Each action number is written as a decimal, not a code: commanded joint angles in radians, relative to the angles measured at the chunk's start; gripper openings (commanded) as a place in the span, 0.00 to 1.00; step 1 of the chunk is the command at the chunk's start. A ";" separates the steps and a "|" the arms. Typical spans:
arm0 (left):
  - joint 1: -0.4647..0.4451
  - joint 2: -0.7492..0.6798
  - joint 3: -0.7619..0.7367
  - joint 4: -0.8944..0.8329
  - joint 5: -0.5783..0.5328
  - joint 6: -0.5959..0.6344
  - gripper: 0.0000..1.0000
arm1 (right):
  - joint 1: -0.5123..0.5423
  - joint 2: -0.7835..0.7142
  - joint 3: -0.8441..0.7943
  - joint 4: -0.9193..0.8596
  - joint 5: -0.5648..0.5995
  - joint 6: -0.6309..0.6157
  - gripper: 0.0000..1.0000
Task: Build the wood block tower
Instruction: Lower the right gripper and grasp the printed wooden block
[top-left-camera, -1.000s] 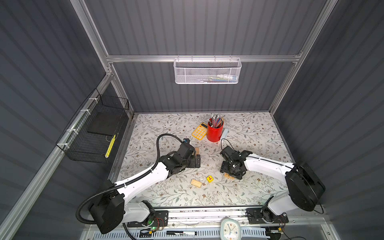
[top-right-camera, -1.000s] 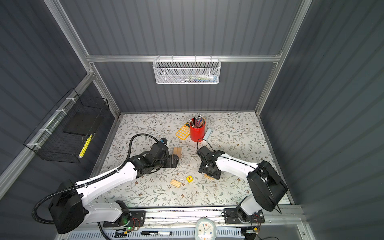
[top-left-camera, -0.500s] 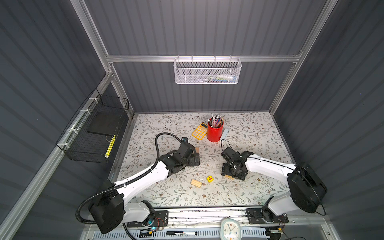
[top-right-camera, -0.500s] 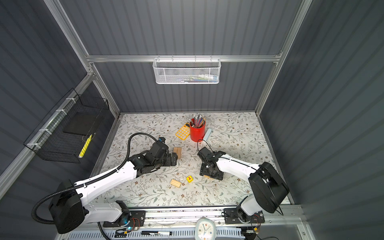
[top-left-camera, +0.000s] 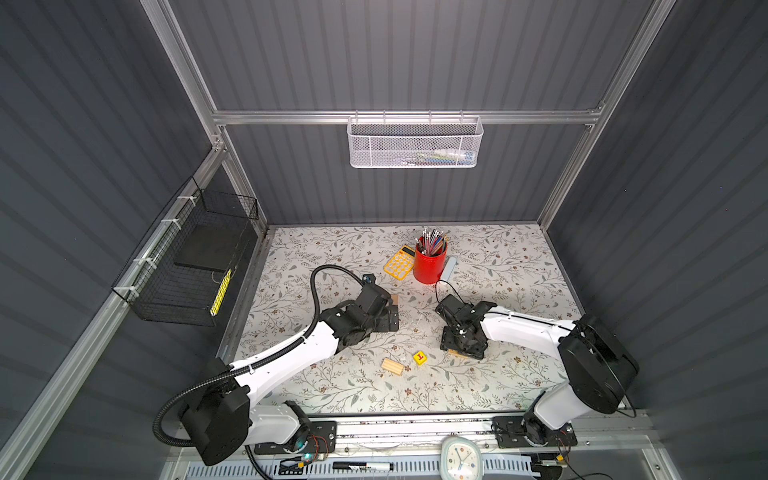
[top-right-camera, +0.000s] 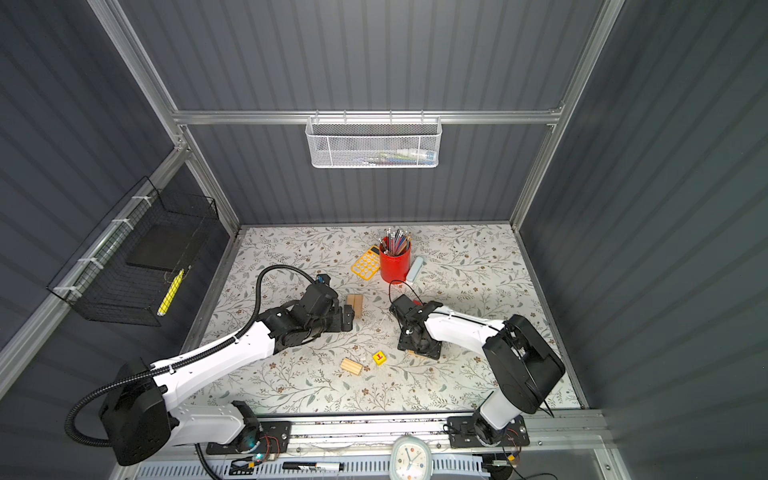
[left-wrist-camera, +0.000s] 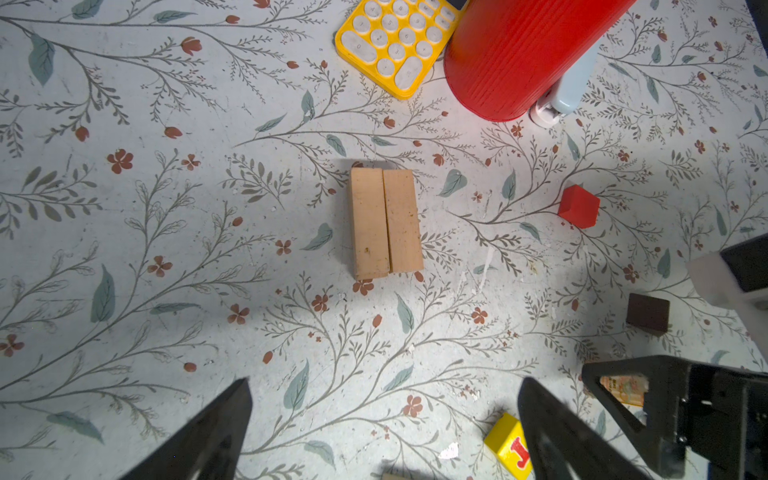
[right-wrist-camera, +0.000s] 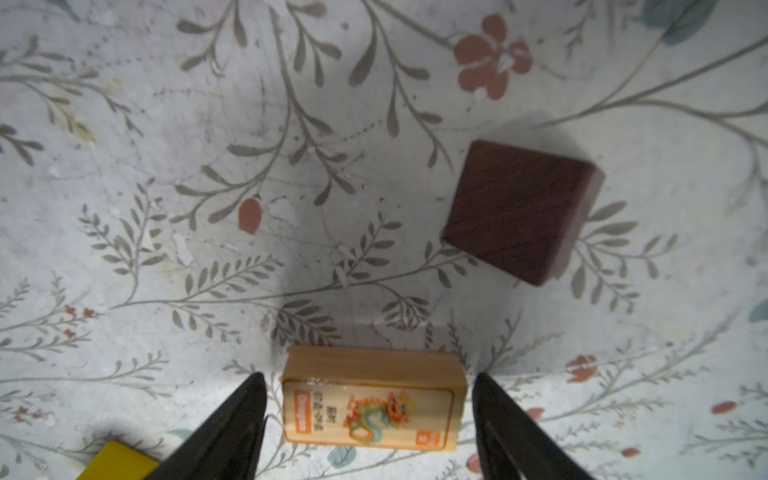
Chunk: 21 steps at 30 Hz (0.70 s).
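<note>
Right gripper (right-wrist-camera: 368, 380) has shifted a little to the left. Its jaws stand apart astride one printed tan block (right-wrist-camera: 372, 409), with gaps on both sides. Left gripper (left-wrist-camera: 384, 386) hangs spread wide near two tan blocks (left-wrist-camera: 386, 224) lying side by side. The tower's other pieces lie singly: one ridged tan block (top-left-camera: 392, 367), one red cube (left-wrist-camera: 579, 206), one yellow lettered cube (top-left-camera: 420, 358), one dark brown piece (right-wrist-camera: 519, 212).
</note>
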 joint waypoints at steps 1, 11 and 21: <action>0.000 0.008 0.034 -0.019 -0.029 -0.003 1.00 | 0.004 0.016 0.017 0.002 0.010 0.002 0.74; -0.001 0.021 0.042 -0.026 -0.032 -0.002 1.00 | 0.014 0.032 0.010 -0.010 0.007 -0.004 0.69; -0.001 0.006 0.035 -0.033 -0.025 -0.009 1.00 | 0.049 0.014 0.006 -0.038 0.045 0.007 0.70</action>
